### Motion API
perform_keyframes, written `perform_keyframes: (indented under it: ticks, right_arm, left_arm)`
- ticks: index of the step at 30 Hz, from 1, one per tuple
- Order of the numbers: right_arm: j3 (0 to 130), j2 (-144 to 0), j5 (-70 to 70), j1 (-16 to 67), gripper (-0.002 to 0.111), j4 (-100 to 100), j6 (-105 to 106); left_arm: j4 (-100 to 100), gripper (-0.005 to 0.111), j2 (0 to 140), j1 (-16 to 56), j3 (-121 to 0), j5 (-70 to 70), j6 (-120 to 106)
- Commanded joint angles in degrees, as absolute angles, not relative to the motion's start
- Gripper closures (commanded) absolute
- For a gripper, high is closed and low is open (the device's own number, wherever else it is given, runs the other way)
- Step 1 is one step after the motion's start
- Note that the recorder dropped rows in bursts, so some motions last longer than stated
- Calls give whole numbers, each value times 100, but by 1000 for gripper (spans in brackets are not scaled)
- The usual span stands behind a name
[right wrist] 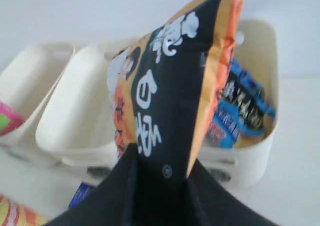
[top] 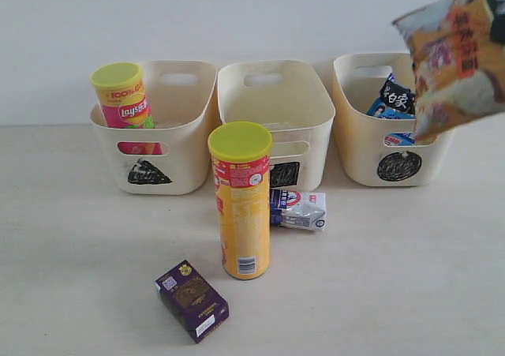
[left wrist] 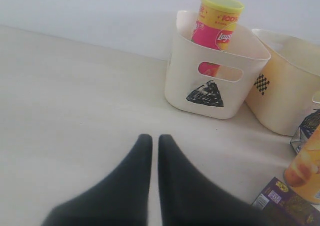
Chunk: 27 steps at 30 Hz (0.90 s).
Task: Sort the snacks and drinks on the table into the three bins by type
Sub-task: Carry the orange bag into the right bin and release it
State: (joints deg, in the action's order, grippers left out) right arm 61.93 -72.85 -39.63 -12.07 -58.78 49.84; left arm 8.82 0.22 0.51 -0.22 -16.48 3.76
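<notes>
"Orange-and-black crinkled noodle packet [top: 454, 56], where is it on your screens?"

"I have it up in the air at the far right of the exterior view, in front of the cream plastic tub marked with a black circle [top: 352, 111]. It hides part of that tub's right side."

"And the claws?"

"My right gripper [right wrist: 161, 156] is clamped on one edge of the packet, black fingers [right wrist: 125, 186] pressed on either side. My left gripper [left wrist: 155, 138] is closed to a thin slit with nothing between its tips, over the pale table [left wrist: 75, 110] near the triangle-marked cream tub [left wrist: 190, 70]."

"What sits in the tubs?"

"A blue noodle packet [top: 393, 99] lies in the circle tub. A pink chip tube with a yellow-green lid [top: 125, 99] leans inside the triangle tub."

"And on the table?"

"I see a tall yellow chip tube with a yellow-green lid [top: 243, 206] standing upright in front of the square-marked cream tub [top: 316, 115]. A small white-blue pouch [top: 300, 210] lies flat just beside it, at the foot of that tub. A small purple box [top: 192, 299] lies nearer the camera, close to the yellow tube but apart from it."
</notes>
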Motion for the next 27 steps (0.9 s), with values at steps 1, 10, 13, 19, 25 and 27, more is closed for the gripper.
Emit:
perform_keyframes:
  ticks: [1, 10, 13, 19, 25, 27]
  right_arm:
    - [6962, -7460, -3238, -1198, 108, -5948, 4960]
    - [8243, -9054, -2906, -1198, 108, -5959, 4974]
    - [8546, -9636, -3029, -1198, 108, -5959, 4974]
    - [9035, -10616, -3203, -894, 108, -5945, 5121]
    - [9162, -11205, -2792, -447, 108, -5933, 5479]
    - [9162, -11324, -2727, -375, 105, -5922, 5479]
  left_arm:
    - [855, 102, 0, 55, 0, -1650, 406]
    - [855, 102, 0, 55, 0, -1650, 406]
    - [855, 102, 0, 55, 0, -1650, 406]
    - [855, 102, 0, 55, 0, -1650, 406]
    - [855, 102, 0, 55, 0, -1650, 406]
    - [855, 102, 0, 55, 0, -1650, 406]
